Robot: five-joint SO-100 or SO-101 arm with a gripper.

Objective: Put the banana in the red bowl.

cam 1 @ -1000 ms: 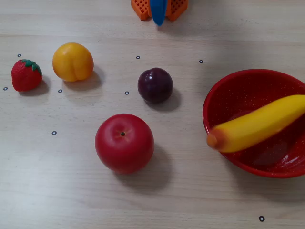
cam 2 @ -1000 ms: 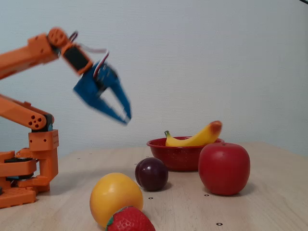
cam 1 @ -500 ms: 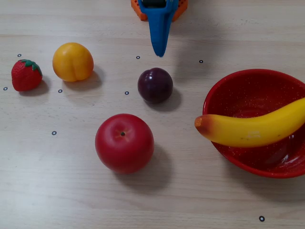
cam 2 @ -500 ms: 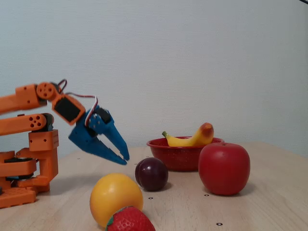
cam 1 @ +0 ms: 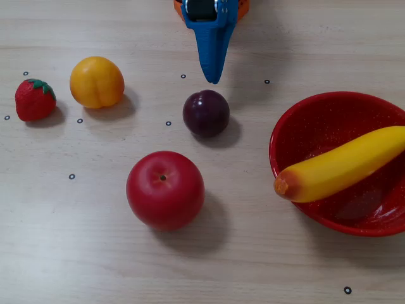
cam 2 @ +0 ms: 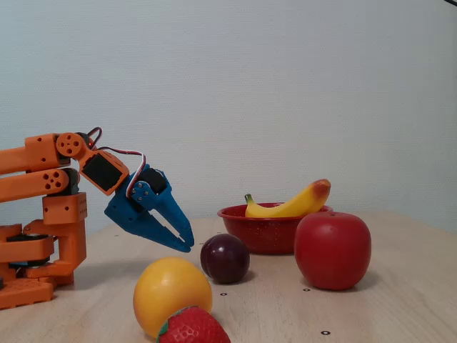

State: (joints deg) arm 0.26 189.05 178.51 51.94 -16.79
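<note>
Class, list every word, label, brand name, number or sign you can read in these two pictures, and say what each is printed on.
None: no readable text in either fixed view.
Table: only small black ring marks, no letters.
Banana, bowl and gripper: no labels.

You have one banana (cam 1: 342,166), lying in one red bowl (cam 1: 319,123) at the right of the top-down fixed view. Loose fruit on the table counts four: one apple (cam 1: 165,189) near centre, one plum (cam 1: 206,113) beyond it, one peach (cam 1: 96,82) and one strawberry (cam 1: 35,99) at far left. One arm, one blue gripper (cam 1: 212,77). Small ring marks on the table: eight visible.
</note>
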